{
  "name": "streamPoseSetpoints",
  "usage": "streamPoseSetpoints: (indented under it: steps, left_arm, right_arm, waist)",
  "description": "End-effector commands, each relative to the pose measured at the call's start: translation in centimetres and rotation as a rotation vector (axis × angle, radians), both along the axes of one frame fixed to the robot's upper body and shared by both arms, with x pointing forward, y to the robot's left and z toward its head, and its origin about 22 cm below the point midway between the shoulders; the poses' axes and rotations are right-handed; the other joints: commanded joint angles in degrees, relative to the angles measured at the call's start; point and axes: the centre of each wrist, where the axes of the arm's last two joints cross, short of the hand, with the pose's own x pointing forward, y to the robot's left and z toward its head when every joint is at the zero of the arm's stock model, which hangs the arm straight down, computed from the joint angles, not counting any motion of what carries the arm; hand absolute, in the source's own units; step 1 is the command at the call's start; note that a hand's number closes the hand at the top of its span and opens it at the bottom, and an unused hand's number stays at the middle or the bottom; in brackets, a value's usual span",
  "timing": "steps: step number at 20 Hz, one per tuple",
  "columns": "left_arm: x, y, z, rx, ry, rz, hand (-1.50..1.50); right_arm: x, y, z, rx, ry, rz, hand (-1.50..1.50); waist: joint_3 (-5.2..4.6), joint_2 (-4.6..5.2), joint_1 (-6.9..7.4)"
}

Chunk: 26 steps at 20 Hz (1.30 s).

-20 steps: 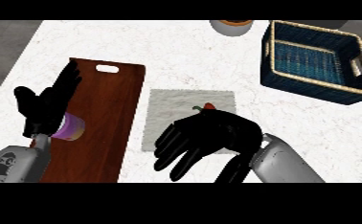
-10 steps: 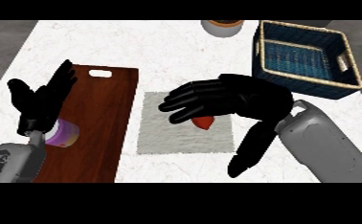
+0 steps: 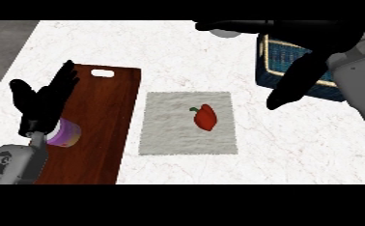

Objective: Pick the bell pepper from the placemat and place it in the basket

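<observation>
Bell pepper (image 3: 206,118) first: you can see it lying bare on the grey placemat (image 3: 165,138), a little right of the mat's middle, stem toward the upper left, with nothing touching it. A moment ago the right robot hand (image 3: 299,77) was spread directly over it; now that hand has lifted away and swung up and to the right, so that it hangs over the near edge of the blue wicker basket (image 3: 269,73). Its fingers are straight and spread, and they carry nothing. So the pepper did not come up with the hand, and it looks to have stayed where it was on the mat. Judge this as a pick that has not taken: the task is no further along, and the basket is not yet filled. You will likely need to bring that hand back down over the pepper and curl round it before lifting.

Your left robot hand (image 3: 44,105) rests at the left, fingers straight and pointing up, over the wooden cutting board (image 3: 107,119) beside a small purple cup (image 3: 65,135). The white marbled tabletop (image 3: 143,41) carries it all.
</observation>
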Motion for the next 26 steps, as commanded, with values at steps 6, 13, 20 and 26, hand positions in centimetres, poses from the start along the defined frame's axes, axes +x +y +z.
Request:
streamPoseSetpoints:
  steps: [6,13,20,26]
  left_arm:
    - [1.2,-1.2,1.1,0.015,-0.008,-0.008,0.0]
    - [-0.1,-0.2,-0.4,0.009,-0.017,-0.001,0.0]
    - [1.1,-0.4,1.0,-0.001,-0.006,-0.008,0.0]
    - [0.6,-0.9,0.9,0.003,-0.006,-0.036,0.0]
  right_arm:
    - [3.0,-2.4,0.6,-0.231,0.105,0.08,-1.5]
    - [4.2,-8.7,-2.7,-0.068,0.222,0.091,-1.5]
    - [4.2,-7.8,-9.2,0.003,0.244,0.123,-1.5]
    - [4.5,-4.0,-15.0,0.046,0.239,0.12,-1.5]
  waist:
    - [0.09,0.37,0.21]
    - [0.17,0.74,0.89]
    - [0.16,0.49,0.56]
    - [0.14,0.45,0.88]
